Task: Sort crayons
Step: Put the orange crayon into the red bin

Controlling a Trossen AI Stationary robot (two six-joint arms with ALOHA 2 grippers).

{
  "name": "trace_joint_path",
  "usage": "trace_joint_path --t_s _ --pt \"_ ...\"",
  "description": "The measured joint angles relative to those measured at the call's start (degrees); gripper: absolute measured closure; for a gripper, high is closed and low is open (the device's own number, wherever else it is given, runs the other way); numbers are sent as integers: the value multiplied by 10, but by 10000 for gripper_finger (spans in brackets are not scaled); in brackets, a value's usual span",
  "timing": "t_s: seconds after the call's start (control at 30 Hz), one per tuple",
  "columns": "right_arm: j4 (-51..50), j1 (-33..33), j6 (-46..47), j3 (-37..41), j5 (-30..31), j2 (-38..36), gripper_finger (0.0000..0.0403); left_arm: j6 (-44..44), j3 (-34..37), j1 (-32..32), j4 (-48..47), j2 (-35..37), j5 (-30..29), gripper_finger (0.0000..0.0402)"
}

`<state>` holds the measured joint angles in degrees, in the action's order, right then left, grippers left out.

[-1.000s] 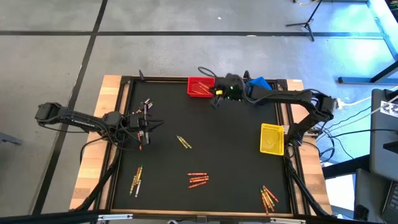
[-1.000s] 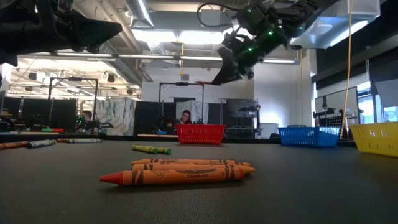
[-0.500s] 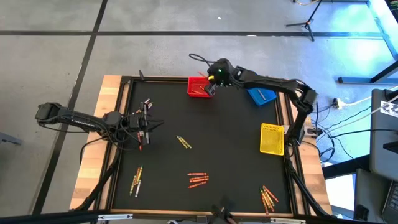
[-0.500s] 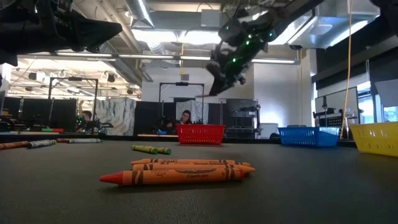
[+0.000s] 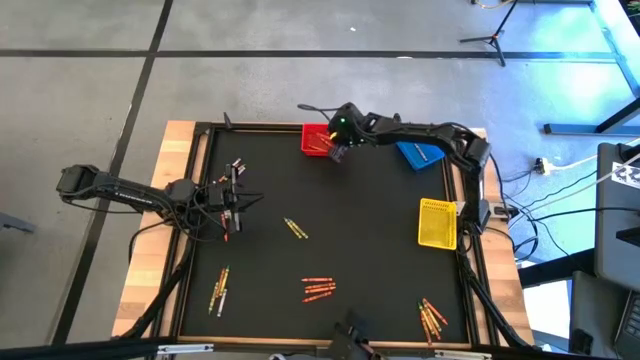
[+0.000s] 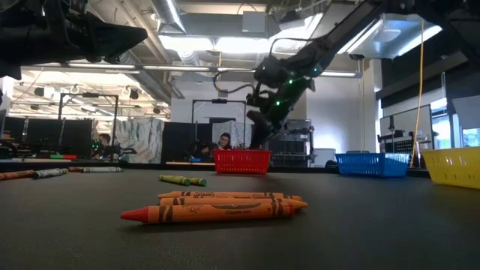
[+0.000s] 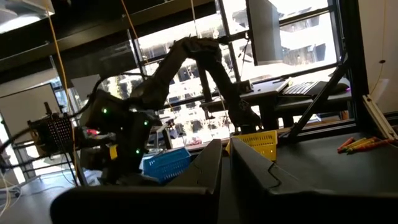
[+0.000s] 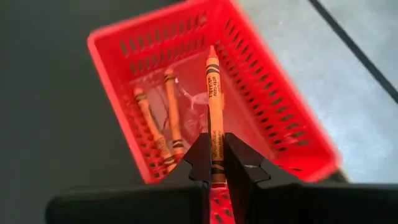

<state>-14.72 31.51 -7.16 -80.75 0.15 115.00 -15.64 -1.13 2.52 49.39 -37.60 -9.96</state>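
Note:
My right gripper [image 8: 214, 149] hangs over the red bin [image 5: 316, 140] at the table's far edge, shut on an orange crayon [image 8: 213, 106]. Two more crayons [image 8: 163, 118] lie on the bin's floor. In the low view the gripper [image 6: 259, 139] is just above the bin's rim [image 6: 241, 153]. My left gripper [image 5: 230, 205] waits shut near the table's left side, holding nothing. Loose crayons lie flat on the black mat in groups: [image 5: 294, 229], [image 5: 317, 289], [image 5: 219, 288], [image 5: 432, 318], [image 5: 236, 168]. My right gripper pinches the orange crayon's rear part [image 8: 215, 163] between its two fingers. The fingers slant down from the table's right side and lie along the crayon. Its front half sticks out past the fingertips, tip [image 8: 211, 51] over the inside of the bin, clear of everything.
A blue bin [image 5: 418, 152] stands right of the red one at the far edge, under my right arm. A yellow bin [image 5: 436, 222] stands at the right edge. The mat's raised frame [image 5: 200, 190] borders the work area. A person shows in the room beyond.
My right gripper has swung toward the table's left and sunk toward the red bin, tipping its fingers further down. It has carried the orange crayon along, shut on it throughout.

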Motion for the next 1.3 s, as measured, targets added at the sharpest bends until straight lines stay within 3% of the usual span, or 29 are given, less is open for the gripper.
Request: trace_joint_path --t_s 0.3,1.0,1.3 --pt "25 0 -7 0 8 41 379 0 0 0 0 0 0 376" --pt "32 0 -10 0 9 43 377 0 0 0 0 0 0 376" --pt "41 0 -22 0 11 37 297 0 0 0 -1 0 0 376"
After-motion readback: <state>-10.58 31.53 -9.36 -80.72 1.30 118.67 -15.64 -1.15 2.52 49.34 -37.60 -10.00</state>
